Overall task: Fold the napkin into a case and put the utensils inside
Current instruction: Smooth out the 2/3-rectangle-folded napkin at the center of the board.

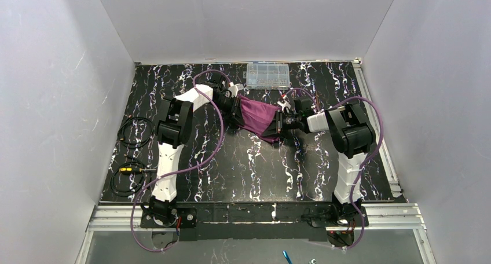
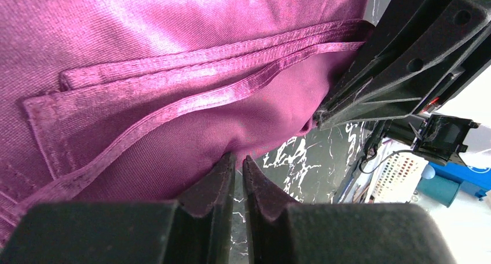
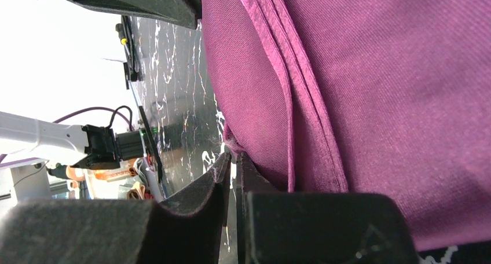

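Napkin [image 1: 257, 116], pinched between left tool [image 2: 238, 160], right tool [image 3: 233, 157]

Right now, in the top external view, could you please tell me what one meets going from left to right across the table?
black cable coils → left arm → left gripper → the napkin → right gripper → right arm
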